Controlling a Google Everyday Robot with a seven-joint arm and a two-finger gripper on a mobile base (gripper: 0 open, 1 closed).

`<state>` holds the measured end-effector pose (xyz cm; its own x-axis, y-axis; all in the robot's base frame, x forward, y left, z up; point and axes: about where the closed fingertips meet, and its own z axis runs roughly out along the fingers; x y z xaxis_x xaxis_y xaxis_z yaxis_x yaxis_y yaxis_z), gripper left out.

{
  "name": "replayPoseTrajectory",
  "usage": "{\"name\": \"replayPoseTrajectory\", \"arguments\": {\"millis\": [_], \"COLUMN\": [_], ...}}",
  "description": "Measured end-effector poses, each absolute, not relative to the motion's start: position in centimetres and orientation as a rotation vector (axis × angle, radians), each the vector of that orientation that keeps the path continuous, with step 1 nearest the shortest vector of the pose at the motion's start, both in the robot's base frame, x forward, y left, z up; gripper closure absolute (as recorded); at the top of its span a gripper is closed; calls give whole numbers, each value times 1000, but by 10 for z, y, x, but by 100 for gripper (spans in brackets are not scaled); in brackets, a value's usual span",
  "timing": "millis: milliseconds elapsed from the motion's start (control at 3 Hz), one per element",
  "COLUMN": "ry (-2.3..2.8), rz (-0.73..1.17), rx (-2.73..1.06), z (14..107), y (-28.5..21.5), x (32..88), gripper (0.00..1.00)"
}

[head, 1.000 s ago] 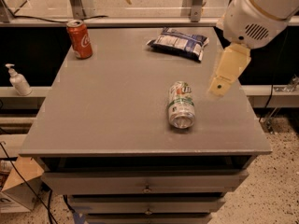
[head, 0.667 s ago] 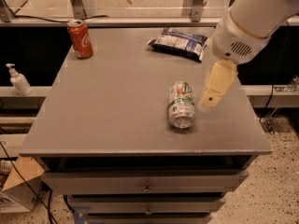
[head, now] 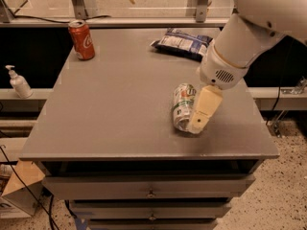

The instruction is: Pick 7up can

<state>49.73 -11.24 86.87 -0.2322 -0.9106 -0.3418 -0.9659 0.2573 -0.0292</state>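
Note:
The 7up can [head: 182, 104] lies on its side on the grey table [head: 120, 109], right of the middle, its silver end facing the front edge. It is green and white with a small red spot. My gripper [head: 199, 122] hangs from the white arm coming in from the upper right. Its cream fingers [head: 205, 108] sit right against the can's right side, still some way above the tabletop. The can rests on the table.
A red Coca-Cola can [head: 82, 40] stands upright at the table's far left corner. A dark blue chip bag [head: 181, 43] lies at the far right. A soap dispenser [head: 18, 82] stands on a shelf to the left. Drawers are below the front edge.
My arm has moved left and down toward the front. The gripper went from the table's right side to right beside the 7up can. The can has not moved.

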Motion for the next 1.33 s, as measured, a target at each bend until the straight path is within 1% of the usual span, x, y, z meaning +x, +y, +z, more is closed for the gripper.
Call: {"name": "replayPoseTrajectory", "arguments": {"millis": [667, 1000, 1333], "ry": [2215, 2229, 2219], "rz": [353, 349, 317], "rx": [-1732, -1701, -1691], "z": [833, 826, 833], "y": [-81, -84, -89], "x": [507, 515, 520], "gripper": [0, 16, 43]}}
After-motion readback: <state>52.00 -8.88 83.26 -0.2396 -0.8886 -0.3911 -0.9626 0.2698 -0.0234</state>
